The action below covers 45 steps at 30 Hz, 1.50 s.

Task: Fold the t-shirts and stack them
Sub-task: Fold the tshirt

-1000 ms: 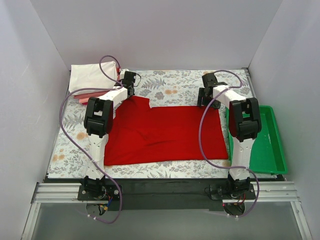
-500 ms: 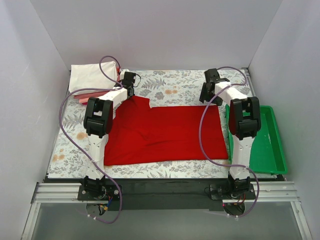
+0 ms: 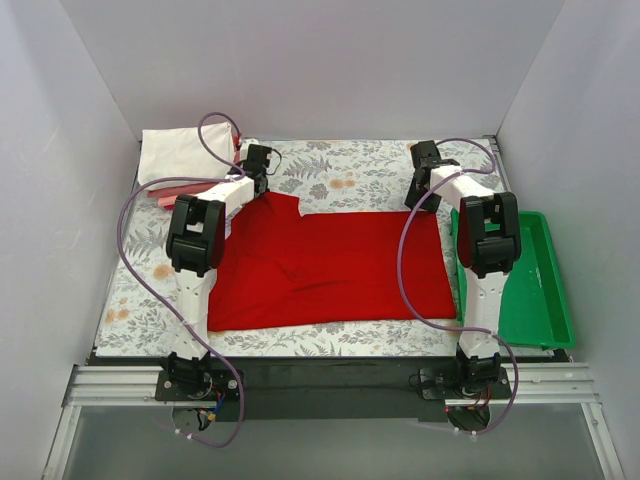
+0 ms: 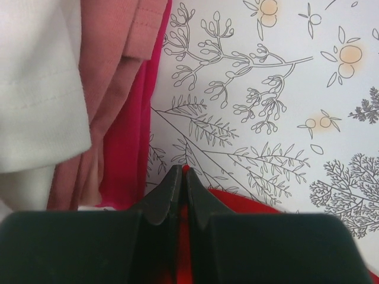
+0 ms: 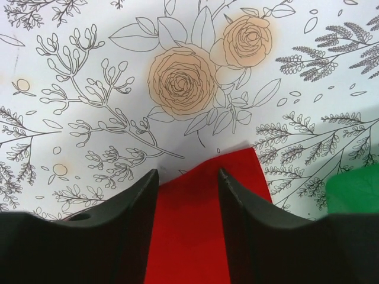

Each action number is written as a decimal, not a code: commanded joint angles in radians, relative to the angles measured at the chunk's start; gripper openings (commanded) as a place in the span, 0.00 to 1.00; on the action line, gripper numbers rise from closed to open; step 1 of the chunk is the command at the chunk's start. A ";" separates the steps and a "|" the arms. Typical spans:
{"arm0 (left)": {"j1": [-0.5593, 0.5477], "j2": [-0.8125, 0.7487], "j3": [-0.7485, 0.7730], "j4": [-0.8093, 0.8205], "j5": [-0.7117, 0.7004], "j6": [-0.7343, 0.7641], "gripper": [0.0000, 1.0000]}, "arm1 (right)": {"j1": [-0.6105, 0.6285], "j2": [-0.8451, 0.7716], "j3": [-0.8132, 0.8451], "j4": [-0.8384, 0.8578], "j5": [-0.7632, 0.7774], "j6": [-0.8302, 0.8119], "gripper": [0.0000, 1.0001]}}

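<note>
- From the top camera, the bright red soft cloth t-shirt lies spread flat in the middle of the flower-print worktop.
- A pile of folded shirts sits at the far left corner, with a white folded t-shirt on top. A long green plastic tray lies at the right edge.
- The left pincer is at the far left corner of the red t-shirt. The right pincer is at its far right corner.
- From up here the arms cover the pincer tips, and the left arm hides part of the shirt's left side. The lower shirts in the pile only peek out.
- In the left wrist camera, the left pincer is pressed tight together with a bit of red cloth pinched in it.
- Just to its left are the white shirt, a salmon pink t-shirt and a crimson t-shirt.
- I cannot see how much cloth it holds. If it is only a tiny bit, I think it could slip out on the lift. The pile is also near enough to get bumped.
- In the right wrist camera, the right pincer has its two fingers apart. The red edge near the corner lies in the gap, not squeezed yet.
- Only the edge beside the corner tip is in there. A thin bite may let go, and then I think the fold would come out crooked.
- The tray shows only as a green blur at the right edge.
</note>
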 commanded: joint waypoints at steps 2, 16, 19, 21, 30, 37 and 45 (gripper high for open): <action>0.003 -0.121 -0.026 -0.002 0.006 -0.004 0.00 | 0.006 -0.035 -0.083 -0.031 0.037 0.014 0.50; -0.003 -0.212 -0.092 0.000 0.006 -0.038 0.00 | 0.006 -0.040 -0.071 -0.033 0.050 -0.013 0.02; -0.007 -0.276 -0.154 0.007 -0.015 -0.064 0.00 | 0.012 -0.049 -0.052 -0.031 0.038 -0.035 0.01; -0.007 -0.318 -0.193 0.024 -0.005 -0.092 0.00 | 0.024 -0.065 -0.051 -0.031 0.039 -0.058 0.01; -0.049 -0.551 -0.413 0.063 0.028 -0.159 0.00 | 0.064 -0.270 -0.228 0.016 0.064 -0.046 0.01; -0.113 -0.764 -0.624 0.058 -0.052 -0.272 0.00 | 0.071 -0.453 -0.416 0.068 0.035 -0.049 0.01; -0.158 -1.074 -0.804 -0.096 -0.129 -0.571 0.00 | 0.071 -0.598 -0.555 0.119 -0.021 -0.055 0.01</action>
